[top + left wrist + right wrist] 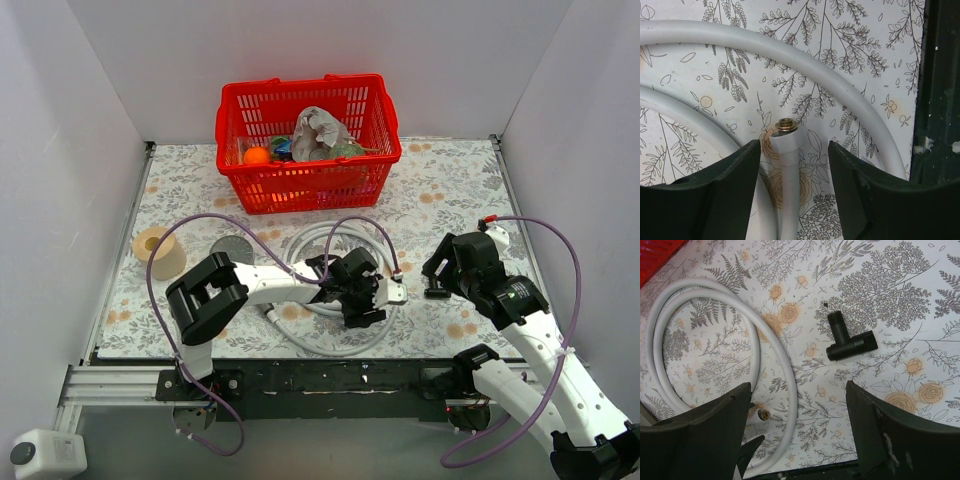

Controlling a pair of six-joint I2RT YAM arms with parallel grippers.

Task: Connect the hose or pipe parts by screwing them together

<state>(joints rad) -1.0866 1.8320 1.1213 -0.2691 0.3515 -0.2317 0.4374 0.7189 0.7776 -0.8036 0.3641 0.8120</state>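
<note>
The light-grey hose [335, 345] lies coiled on the flowered table. My left gripper [365, 300] hangs low over its end. In the left wrist view the white end nut with a brass tip [785, 141] lies between the open jaws of my left gripper [794, 150], with a gap on each side. The shower head's round grey disc [232, 248] lies to the left, its handle hidden by my left arm. My right gripper [437, 278] hovers to the right of the coil, open and holding nothing [797, 390]. Its view shows the hose [785, 365] and the brass tip [763, 414].
A black T-shaped fitting [849, 342] lies on the table beyond my right gripper. A red basket [308, 180] with several items stands at the back. A tape roll [158, 252] sits at the left. The black front rail [940, 100] runs close to the hose end.
</note>
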